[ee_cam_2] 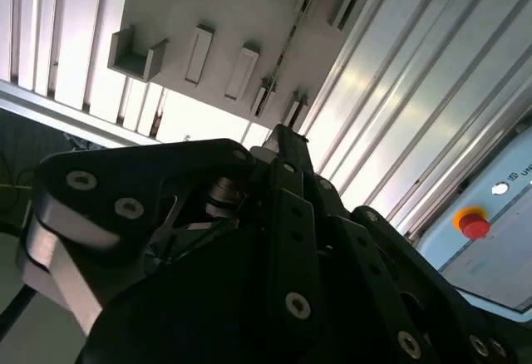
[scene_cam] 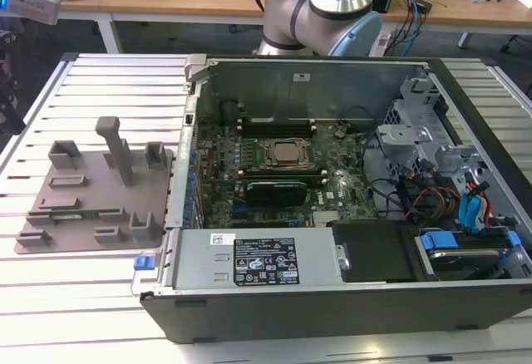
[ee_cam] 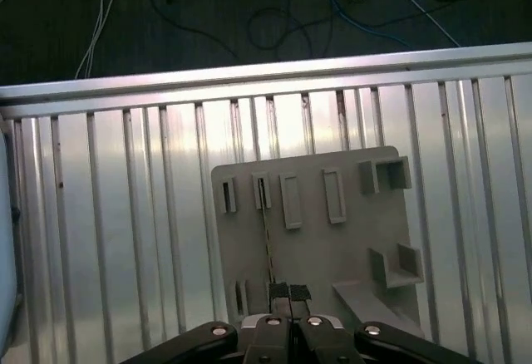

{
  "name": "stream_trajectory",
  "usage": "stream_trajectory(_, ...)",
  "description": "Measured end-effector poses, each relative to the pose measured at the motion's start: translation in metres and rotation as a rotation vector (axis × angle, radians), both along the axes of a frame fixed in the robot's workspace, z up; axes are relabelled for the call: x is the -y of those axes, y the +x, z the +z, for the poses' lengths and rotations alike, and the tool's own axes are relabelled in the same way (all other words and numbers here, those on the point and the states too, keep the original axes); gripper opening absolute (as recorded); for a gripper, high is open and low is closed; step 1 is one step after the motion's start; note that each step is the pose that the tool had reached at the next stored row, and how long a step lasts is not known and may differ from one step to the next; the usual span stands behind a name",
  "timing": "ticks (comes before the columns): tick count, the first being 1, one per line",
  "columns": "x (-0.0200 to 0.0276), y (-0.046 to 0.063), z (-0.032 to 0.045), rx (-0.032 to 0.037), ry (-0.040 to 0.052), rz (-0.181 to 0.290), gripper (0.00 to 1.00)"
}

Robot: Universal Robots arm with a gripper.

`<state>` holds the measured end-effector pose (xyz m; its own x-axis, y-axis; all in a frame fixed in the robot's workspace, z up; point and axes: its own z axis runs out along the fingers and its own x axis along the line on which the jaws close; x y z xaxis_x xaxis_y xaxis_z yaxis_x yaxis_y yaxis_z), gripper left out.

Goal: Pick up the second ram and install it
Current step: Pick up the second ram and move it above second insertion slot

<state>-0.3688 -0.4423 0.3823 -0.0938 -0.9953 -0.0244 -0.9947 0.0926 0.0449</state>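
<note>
The black claw [ee_cam: 289, 292], seemingly pressed together and empty, is hovering. Below its tips, the slim green ram stick [ee_cam: 268, 239] is standing edge-on in a grey slotted fixture plate [ee_cam: 332, 256], presumably for easy pinching.

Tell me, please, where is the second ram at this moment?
In the exterior view, the second ram lies on the grey fixture plate at the exterior view's left, among the plate's low blocks and outside the open computer case.
</note>
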Motion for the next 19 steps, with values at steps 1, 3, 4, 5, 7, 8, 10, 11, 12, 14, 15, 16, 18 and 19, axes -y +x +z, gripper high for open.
stream_trajectory(1,0.0,0.0,0.0,0.0,0.0,0.0,0.1)
stream_trajectory(3,0.0,0.0,0.0,0.0,0.0,0.0,0.23)
stream_trajectory(4,0.0,0.0,0.0,0.0,0.0,0.0,0.23)
stream_trajectory(5,0.0,0.0,0.0,0.0,0.0,0.0,0.3)
stream_trajectory(7,0.0,0.0,-0.0001,0.0,0.0,0.0,0.3)
stream_trajectory(8,0.0,0.0,-0.0011,0.0,0.0,0.0,0.3)
stream_trajectory(10,0.0,0.0,-0.0048,0.0,0.0,0.001,0.3)
stream_trajectory(11,-0.0001,0.0,-0.0088,0.0,0.0,0.0,0.3)
stream_trajectory(12,0.0,0.002,-0.0125,-0.0002,-0.0001,0.001,0.3)
stream_trajectory(14,-0.0001,0.004,-0.0226,0.0,0.0,0.0,0.3)
stream_trajectory(15,0.0,0.004,-0.0262,0.0,0.0,0.0,0.3)
stream_trajectory(16,0.0,0.004,-0.0289,0.0,0.0,0.0,0.3)
stream_trajectory(18,0.0,0.005,-0.0353,0.0,0.0,0.0,0.3)
stream_trajectory(19,0.0,0.005,-0.0371,0.0,0.0,0.0,0.3)
